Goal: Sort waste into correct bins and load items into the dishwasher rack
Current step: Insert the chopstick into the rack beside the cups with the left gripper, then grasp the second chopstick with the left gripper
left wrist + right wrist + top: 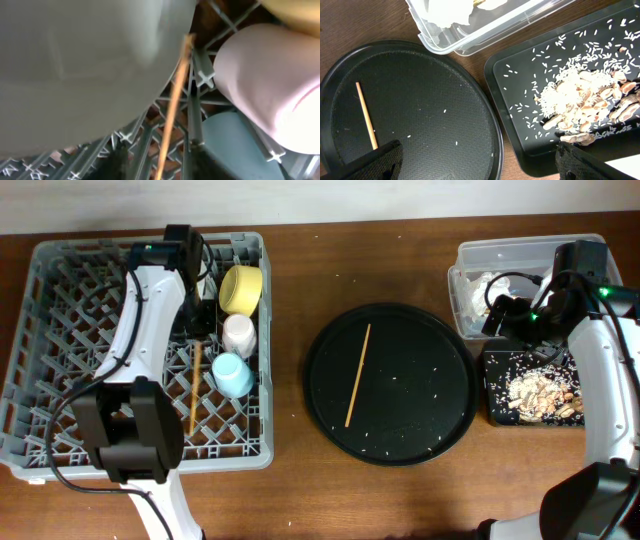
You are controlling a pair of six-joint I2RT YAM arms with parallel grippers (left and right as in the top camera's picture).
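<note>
The grey dishwasher rack (60,360) at left holds a yellow bowl (241,288), a pink cup (239,332), a light-blue cup (232,374) and one chopstick (195,385). My left gripper (200,318) hangs low over the rack, open, with that chopstick (172,110) between its blurred fingers (159,167). The grey-green plate (75,65) fills the left wrist view's upper left, beside the pink cup (270,85) and blue cup (230,145). The second chopstick (358,375) lies on the round black tray (440,380). My right gripper (497,318) is open and empty.
The clear tub (520,250) at the back right holds white napkins (487,285). The shallow black tray (495,395) in front of it holds tan scraps and rice (540,392). The right wrist view shows the tub (485,37), black tray (520,90) and round tray (445,100).
</note>
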